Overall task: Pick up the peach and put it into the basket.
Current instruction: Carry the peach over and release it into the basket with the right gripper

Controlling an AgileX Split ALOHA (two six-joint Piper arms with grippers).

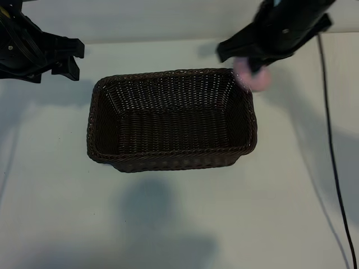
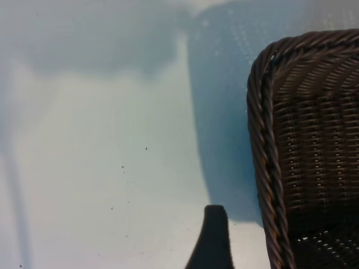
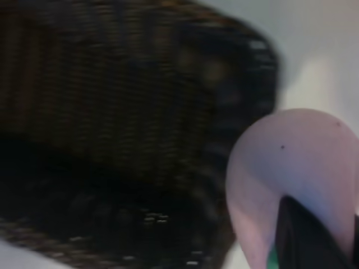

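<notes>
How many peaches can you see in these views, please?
1. The peach is held in the right hand, just outside the basket's far right corner. The basket looks empty; nothing else is likely hidden.

Exterior camera steeply overhead, facing both arms, basket [image 1: 171,117] centered, left wrist camera close above table [image 2: 101,168] beside a basket corner, right wrist camera very near the rim, all views sharing the basket

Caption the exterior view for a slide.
Right pincer holds the peach above the basket's far right corner; left pincer parked.
</notes>
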